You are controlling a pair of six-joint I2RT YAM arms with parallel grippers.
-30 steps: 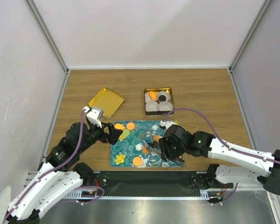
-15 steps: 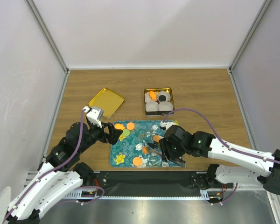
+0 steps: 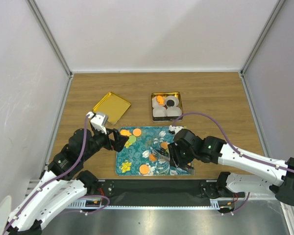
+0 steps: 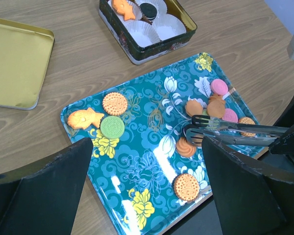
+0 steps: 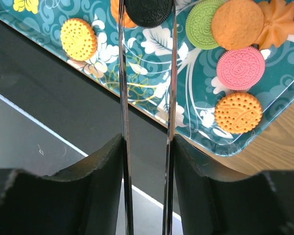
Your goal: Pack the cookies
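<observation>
Cookies lie on a teal flowered tray (image 3: 132, 159): orange (image 4: 114, 103), green (image 4: 112, 127), pink (image 4: 219, 86) and a flower-shaped orange one (image 4: 186, 147). My right gripper (image 3: 179, 155) is shut on metal tongs (image 5: 122, 98). The tongs reach left over the tray, and their two blades flank a black cookie (image 5: 148, 12). My left gripper (image 3: 118, 142) is open and empty, well above the tray's left part (image 4: 147, 196). A dark tin (image 3: 181, 105) behind the tray holds white paper cups. One cup holds an orange cookie (image 4: 123, 7) and another a black one (image 4: 148, 8).
A gold lid (image 3: 111, 107) lies upside down on the wooden table, left of the tin. A pink cookie (image 5: 240, 67) and orange ones (image 5: 237, 112) lie near the tray's near right corner. The table's black front edge (image 5: 49, 98) is just below the tray.
My right gripper and the tongs have stayed in place over the tray. The left arm has not moved.
</observation>
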